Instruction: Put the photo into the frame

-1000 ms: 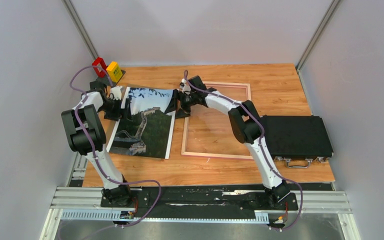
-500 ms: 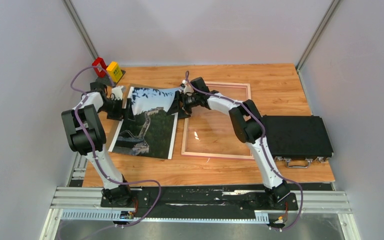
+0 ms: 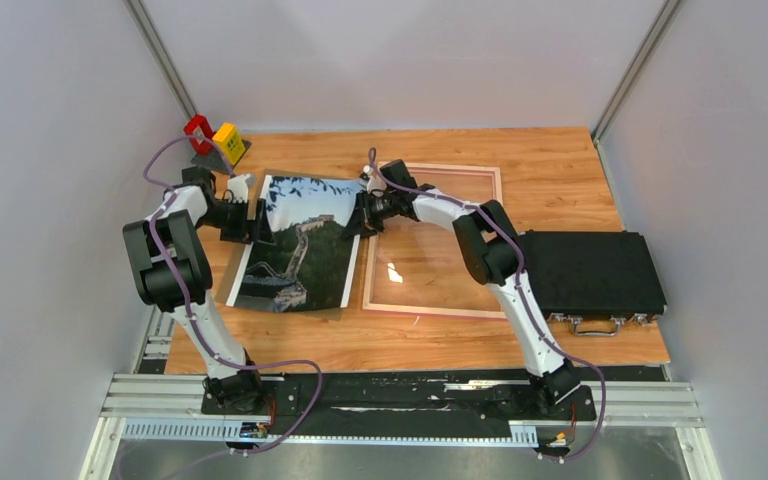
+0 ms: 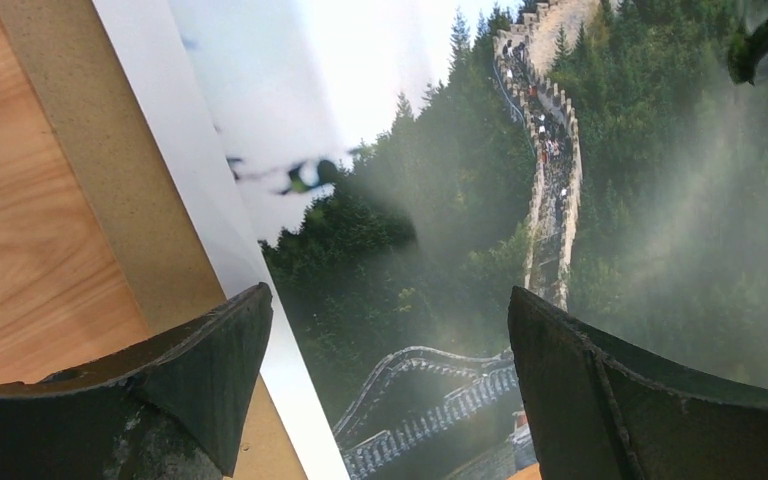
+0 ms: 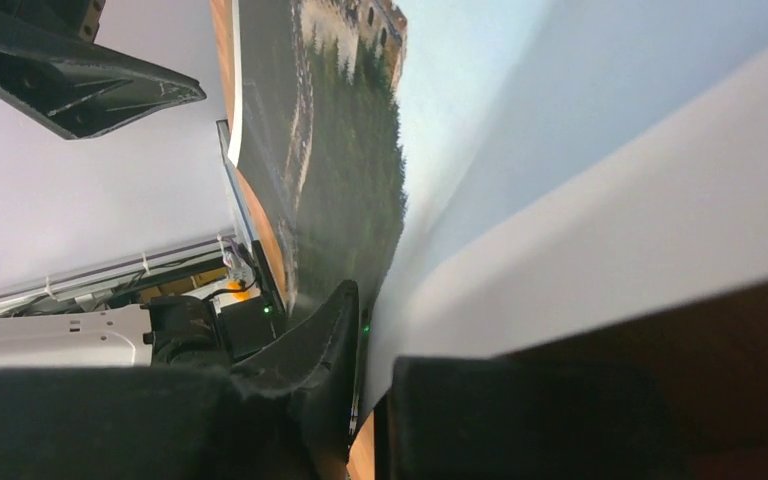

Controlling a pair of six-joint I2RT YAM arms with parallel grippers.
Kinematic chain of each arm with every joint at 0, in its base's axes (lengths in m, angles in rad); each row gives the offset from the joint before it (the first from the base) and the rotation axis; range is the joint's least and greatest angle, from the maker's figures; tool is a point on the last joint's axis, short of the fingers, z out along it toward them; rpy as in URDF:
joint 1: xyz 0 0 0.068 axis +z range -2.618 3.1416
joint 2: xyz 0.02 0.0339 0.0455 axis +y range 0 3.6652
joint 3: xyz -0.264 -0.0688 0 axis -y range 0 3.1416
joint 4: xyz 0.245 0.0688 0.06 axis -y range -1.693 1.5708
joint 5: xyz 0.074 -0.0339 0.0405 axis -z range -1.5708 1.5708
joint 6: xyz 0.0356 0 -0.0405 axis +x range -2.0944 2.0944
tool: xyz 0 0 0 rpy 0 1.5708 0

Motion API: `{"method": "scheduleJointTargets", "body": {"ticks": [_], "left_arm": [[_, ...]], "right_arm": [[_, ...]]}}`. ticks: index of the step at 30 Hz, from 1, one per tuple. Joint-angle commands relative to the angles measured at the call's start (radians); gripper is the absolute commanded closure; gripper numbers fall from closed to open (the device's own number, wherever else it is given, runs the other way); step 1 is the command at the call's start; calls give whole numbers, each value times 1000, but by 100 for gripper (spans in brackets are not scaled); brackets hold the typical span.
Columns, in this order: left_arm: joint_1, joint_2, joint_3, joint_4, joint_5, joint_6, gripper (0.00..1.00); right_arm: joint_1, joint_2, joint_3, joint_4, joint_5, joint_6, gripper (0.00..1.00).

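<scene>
Glossy wall-and-hills photo print (image 3: 300, 250): right hand (image 3: 359, 215) pinches its right edge, presumably to drag it onto the pink-rimmed rectangular frame (image 3: 440, 312); left hand (image 3: 253, 222) spread.

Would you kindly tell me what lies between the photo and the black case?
The frame lies flat between the photo and the black case, as the top external view shows.

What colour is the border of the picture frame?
Pale pink; the frame shows it best in the top external view.
</scene>
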Motion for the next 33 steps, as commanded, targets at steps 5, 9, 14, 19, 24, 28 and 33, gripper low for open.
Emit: {"method": "scheduleJointTargets", "body": {"ticks": [5,9,14,19,24,28,33], "left_arm": [[-7,-65,1,-89,3,-5,3],[-8,-120,41,-94,-14,-28,1],[-9,-209,78,-89,-45,-78,0],[-39,-305,140,-129,-73,-136,0],[-195,-414,178,-138,-209,-190,0],[-340,-475,231,-143,-310,-235,0],[-509,-487,320,-144,-365,-283,0]], "right_arm": [[-21,-84,-22,-5,15,-54,100],[-28,-154,-43,-5,18,-64,100],[-35,-247,-74,1,43,-59,100],[-48,-317,-102,-3,88,-24,100],[-60,-399,-114,-61,153,-35,100],[-67,-489,-116,-150,272,-106,100],[-96,-610,-144,-202,432,-159,100]]}}
